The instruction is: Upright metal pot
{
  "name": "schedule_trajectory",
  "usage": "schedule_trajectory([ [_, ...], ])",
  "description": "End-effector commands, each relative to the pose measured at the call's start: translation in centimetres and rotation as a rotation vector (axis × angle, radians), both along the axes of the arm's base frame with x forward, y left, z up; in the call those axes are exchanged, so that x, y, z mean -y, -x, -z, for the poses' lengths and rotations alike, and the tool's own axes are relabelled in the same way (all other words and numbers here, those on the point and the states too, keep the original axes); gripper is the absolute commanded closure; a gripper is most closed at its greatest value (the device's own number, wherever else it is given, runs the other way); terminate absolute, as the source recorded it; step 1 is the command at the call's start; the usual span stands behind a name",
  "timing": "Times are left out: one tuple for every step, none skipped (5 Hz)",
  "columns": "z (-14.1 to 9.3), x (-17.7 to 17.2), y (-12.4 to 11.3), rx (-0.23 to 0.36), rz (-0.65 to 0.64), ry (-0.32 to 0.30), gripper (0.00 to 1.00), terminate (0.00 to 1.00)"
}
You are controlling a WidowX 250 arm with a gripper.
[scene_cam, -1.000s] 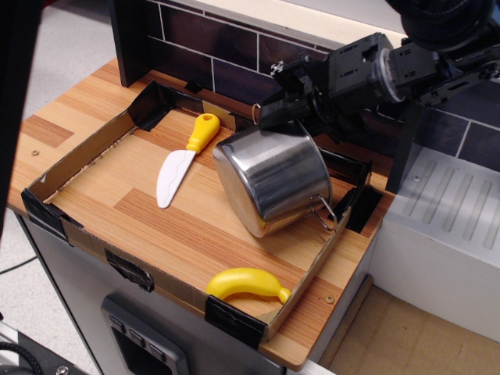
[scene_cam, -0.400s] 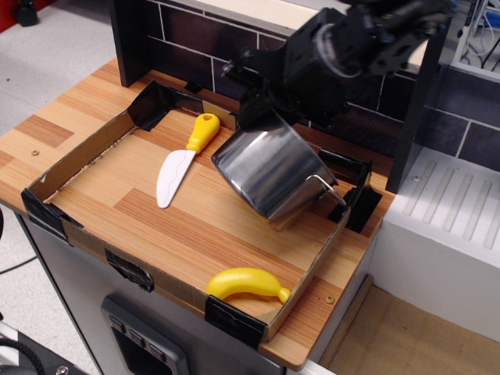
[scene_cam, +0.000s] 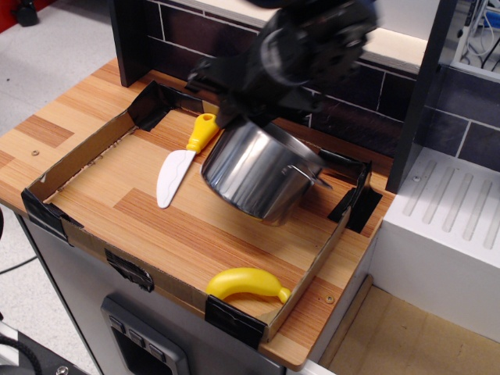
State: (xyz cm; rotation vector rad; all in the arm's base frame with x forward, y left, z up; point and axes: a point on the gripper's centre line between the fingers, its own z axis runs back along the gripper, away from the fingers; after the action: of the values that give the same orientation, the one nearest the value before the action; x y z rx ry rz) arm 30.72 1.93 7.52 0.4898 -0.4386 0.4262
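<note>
- The shiny stainless-steel cylindrical pot (scene_cam: 258,168) is tilted, its base turned toward the camera and lower left, its rim up and to the right under the arm.
- One thin wire loop handle (scene_cam: 310,176) shows at the pot's right rim.
- The pot sits over the right middle of the wooden board (scene_cam: 156,226); whether its lower edge touches the board cannot be told.
- The black robot gripper (scene_cam: 238,109) is blurred and comes down onto the pot's upper rim; its jaws are blurred too, but they are clamped on the rim.
- A toy knife with a white blade and yellow handle (scene_cam: 184,157) lies flat just left of the pot, handle pointing toward the back wall.
- A yellow toy banana (scene_cam: 246,283) lies near the front edge, well apart from the pot.
- A low cardboard border with black tape at the corners (scene_cam: 74,160) runs around the board.
- A dark tiled wall (scene_cam: 195,31) stands behind.
</note>
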Motion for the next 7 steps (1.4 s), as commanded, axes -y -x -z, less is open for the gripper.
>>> schedule_trajectory([
  [1.3, -1.9, -1.4, 0.091, -0.015, 0.035, 1.00, 0.00],
  [1.5, -1.8, -1.2, 0.125, 0.022, 0.011, 1.00, 0.00],
  [0.4, -1.4, -1.0, 0.156, 0.035, 0.038, 1.00, 0.00],
  [0.0, -0.8, -0.1, 0.149, 0.051, 0.051, 1.00, 0.00],
  [-0.1, -0.1, 0.9, 0.169, 0.059, 0.035, 1.00, 0.00],
  [0.9, 0.8, 2.1, 0.185, 0.063, 0.000, 1.00, 0.00],
  [1.0, 1.0, 2.4, 0.163, 0.006, 0.025, 1.00, 0.00],
])
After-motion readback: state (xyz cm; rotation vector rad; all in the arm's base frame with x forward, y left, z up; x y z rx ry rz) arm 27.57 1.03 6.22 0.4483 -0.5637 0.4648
